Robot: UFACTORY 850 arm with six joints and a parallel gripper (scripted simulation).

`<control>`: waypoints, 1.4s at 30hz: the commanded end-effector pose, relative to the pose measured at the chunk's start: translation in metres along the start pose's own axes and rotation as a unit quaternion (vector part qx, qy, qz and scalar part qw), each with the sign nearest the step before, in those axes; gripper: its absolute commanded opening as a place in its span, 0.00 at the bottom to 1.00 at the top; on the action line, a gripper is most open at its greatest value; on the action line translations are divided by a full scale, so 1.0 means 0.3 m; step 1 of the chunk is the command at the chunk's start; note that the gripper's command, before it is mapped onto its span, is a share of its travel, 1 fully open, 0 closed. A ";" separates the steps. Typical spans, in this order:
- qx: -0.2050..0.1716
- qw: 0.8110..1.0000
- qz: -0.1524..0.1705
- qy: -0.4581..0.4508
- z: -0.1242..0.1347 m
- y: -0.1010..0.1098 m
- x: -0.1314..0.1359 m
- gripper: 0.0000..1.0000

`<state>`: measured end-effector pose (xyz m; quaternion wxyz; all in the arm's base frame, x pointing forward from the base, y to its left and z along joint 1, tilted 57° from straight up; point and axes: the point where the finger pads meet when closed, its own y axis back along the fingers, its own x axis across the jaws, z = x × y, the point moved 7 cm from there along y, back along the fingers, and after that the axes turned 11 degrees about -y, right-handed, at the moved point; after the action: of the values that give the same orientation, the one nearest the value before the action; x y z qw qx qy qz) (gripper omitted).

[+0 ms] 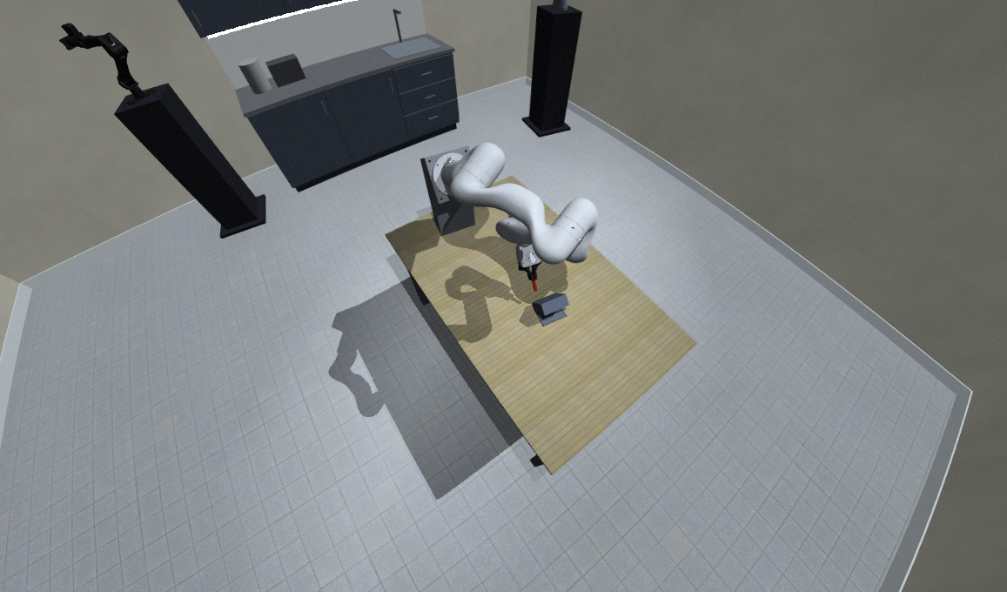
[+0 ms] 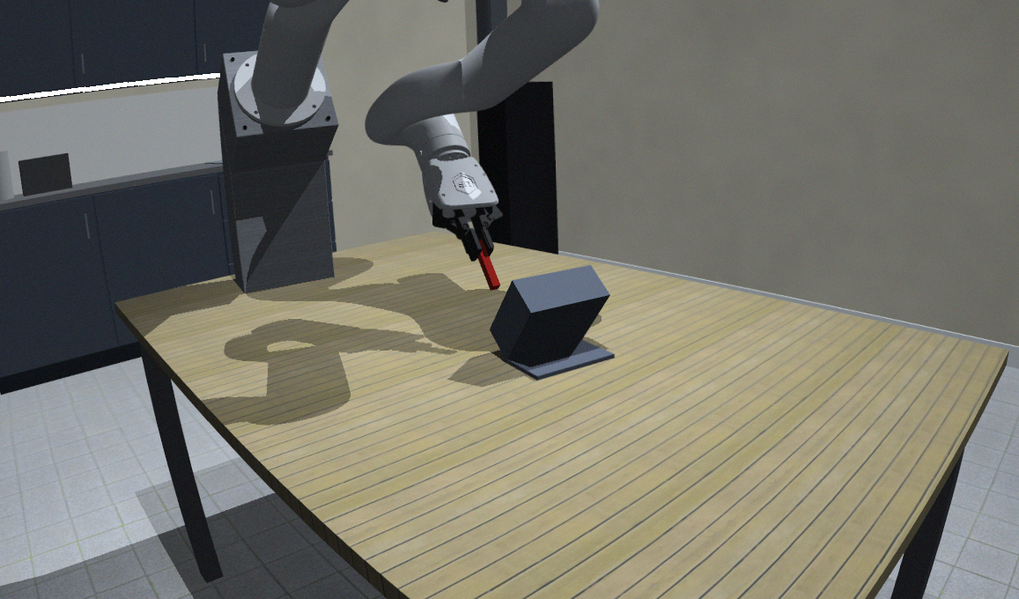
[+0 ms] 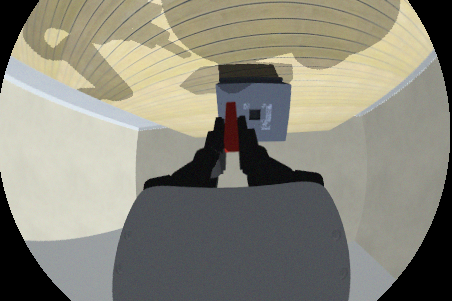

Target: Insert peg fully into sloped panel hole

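The end effector (image 2: 482,248) is clamped on the red peg (image 2: 487,269), tilted to match the sloped panel (image 3: 263,113); the peg hangs mid-frame above the worktop (image 2: 646,417), tip just left of the hole (image 3: 255,114), not yet entered.

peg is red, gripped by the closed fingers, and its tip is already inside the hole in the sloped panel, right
Not quite. The red peg is gripped by the closed gripper, but its tip is not in the hole yet. The exterior view shows the peg in the air, short of the sloped panel, with a gap between them. The wrist view shows the tip left of the hole.
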<state>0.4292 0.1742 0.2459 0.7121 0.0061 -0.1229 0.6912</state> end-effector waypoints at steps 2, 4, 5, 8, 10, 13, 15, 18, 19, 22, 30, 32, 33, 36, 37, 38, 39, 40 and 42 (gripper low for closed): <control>-0.009 1.000 0.003 -0.002 -0.002 0.016 0.013 0.00; -0.016 1.000 0.006 -0.003 -0.004 0.026 0.021 0.00; -0.019 1.000 0.007 -0.004 -0.005 0.032 0.026 0.00; -0.029 0.999 0.011 -0.005 -0.008 0.048 0.039 0.00; -0.036 0.999 0.014 -0.007 -0.009 0.060 0.048 0.00; -0.046 0.999 0.019 -0.008 -0.012 0.078 0.062 0.00; -0.053 0.998 0.023 -0.009 -0.013 0.090 0.071 0.00; -0.060 0.998 0.026 -0.010 -0.015 0.102 0.080 0.00; -0.060 0.998 0.026 -0.010 -0.015 0.102 0.080 0.00; -0.070 0.997 0.032 -0.011 -0.017 0.121 0.093 0.00; -0.075 0.996 0.035 -0.012 -0.015 0.112 0.102 0.00; -0.075 0.996 0.035 -0.012 -0.013 0.098 0.103 0.00; -0.075 0.996 0.035 -0.012 -0.011 0.090 0.103 0.00; -0.075 0.996 0.035 -0.012 -0.010 0.081 0.104 0.00; -0.075 0.996 0.035 -0.012 -0.009 0.072 0.105 0.00; -0.075 0.996 0.035 -0.012 -0.007 0.064 0.105 0.00; -0.075 0.996 0.035 -0.012 -0.006 0.056 0.106 0.00; -0.075 0.996 0.035 -0.012 -0.005 0.046 0.106 0.00; -0.075 0.996 0.035 -0.012 -0.002 0.027 0.108 0.00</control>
<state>0.4148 0.2065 0.2473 0.6845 -0.0430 -0.1832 0.7043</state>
